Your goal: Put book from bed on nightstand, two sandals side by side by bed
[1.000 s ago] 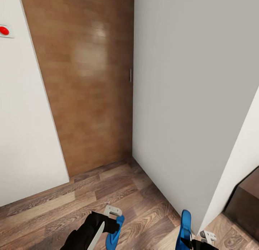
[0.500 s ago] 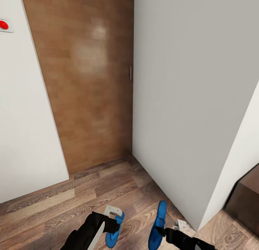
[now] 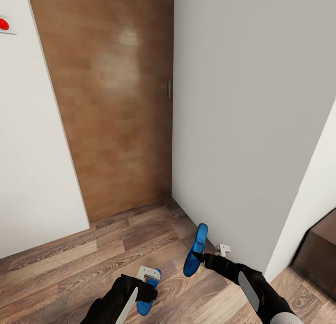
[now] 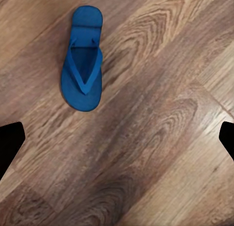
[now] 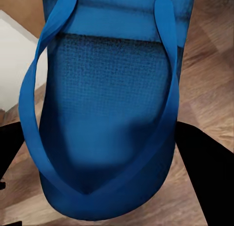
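One blue sandal (image 3: 195,250) hangs tilted above the floor, my right gripper (image 3: 203,257) shut on its toe end. In the right wrist view this sandal (image 5: 105,113) sits between the dark fingers (image 5: 202,162). The other blue sandal (image 3: 145,304) lies flat on the wood floor, partly hidden under my left gripper (image 3: 148,279). In the left wrist view this sandal (image 4: 83,60) lies strap-up, well ahead of the open left gripper (image 4: 117,138), which holds nothing. The book, the bed and the nightstand are out of view.
A brown wooden door (image 3: 112,104) stands closed straight ahead, between white walls (image 3: 242,128). A red button (image 3: 3,24) is on the left wall. A dark wooden cabinet corner (image 3: 322,254) shows at the lower right. Wood-plank floor (image 3: 70,268) lies open to the left.
My right arm has swung its sandal from the lower right edge leftward and forward, to beside the wall corner. The left arm and the sandal under it have hardly moved.
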